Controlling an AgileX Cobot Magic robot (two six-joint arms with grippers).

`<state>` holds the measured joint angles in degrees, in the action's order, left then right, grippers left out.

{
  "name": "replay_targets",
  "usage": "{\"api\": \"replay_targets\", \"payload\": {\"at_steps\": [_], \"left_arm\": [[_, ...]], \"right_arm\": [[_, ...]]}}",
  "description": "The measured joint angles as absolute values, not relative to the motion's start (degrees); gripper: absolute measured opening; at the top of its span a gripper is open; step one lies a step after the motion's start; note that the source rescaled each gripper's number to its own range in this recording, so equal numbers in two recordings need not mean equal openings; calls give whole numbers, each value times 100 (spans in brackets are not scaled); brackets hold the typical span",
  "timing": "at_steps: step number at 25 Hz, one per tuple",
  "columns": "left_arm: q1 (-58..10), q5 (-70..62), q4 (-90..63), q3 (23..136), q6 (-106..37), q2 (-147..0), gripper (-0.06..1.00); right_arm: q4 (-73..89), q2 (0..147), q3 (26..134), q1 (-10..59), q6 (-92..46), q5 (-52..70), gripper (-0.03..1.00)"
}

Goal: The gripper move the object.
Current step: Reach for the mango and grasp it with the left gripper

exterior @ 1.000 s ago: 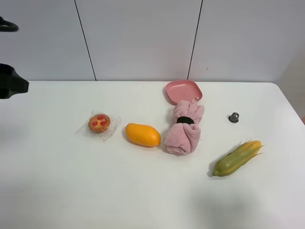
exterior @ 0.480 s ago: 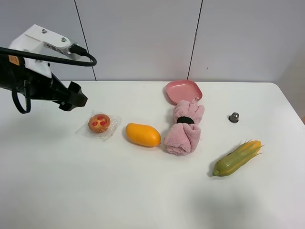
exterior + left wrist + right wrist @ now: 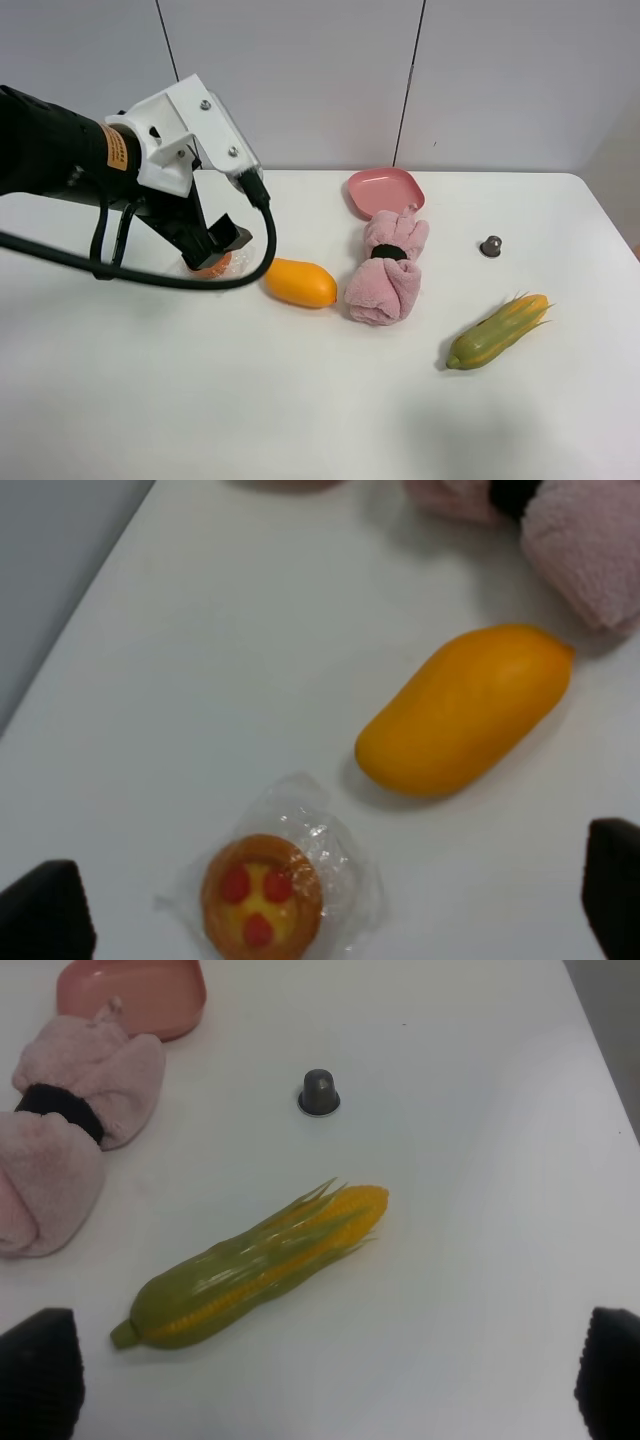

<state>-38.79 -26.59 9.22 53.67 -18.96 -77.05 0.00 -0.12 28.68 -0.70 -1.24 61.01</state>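
Observation:
The orange-yellow mango (image 3: 299, 282) lies on the white table, just left of a pink towel roll. It also shows in the left wrist view (image 3: 465, 708). My left gripper (image 3: 218, 245), black with a white housing and an orange label, hangs open and empty to the left of the mango, over the plastic-wrapped pastry (image 3: 262, 895). Its open gripper (image 3: 330, 908) shows black fingertips (image 3: 45, 915) at both lower corners of that view. My right gripper (image 3: 325, 1375) is open and empty, short of the corn cob (image 3: 255, 1270). The right arm is out of the exterior view.
A pink towel roll (image 3: 388, 268) lies right of the mango, with a pink plate (image 3: 385, 190) behind it. A small grey capsule (image 3: 490, 245) sits at the right. The corn cob (image 3: 497, 332) lies at the front right. The pastry (image 3: 212, 266) is mostly hidden under the left gripper.
My left arm has swung in from the far left edge towards the right, and now hangs over the pastry beside the mango. The objects have not moved.

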Motion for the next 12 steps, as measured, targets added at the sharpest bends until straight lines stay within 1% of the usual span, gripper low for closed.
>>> {"api": "replay_targets", "payload": {"at_steps": [5,7,12], "left_arm": [[-4294,-2739,1167,5367,-3319,-7709,100],[-4361,-2794,1097,5367,-3957,-7742,100],[-4324,-2894,215,5374,-5295,-8036,100]], "right_arm": [[0,-12,2868,-70,-124,6101,100],[0,-12,2868,-70,-124,6101,100],[0,-12,2868,-70,-124,6101,100]]}}
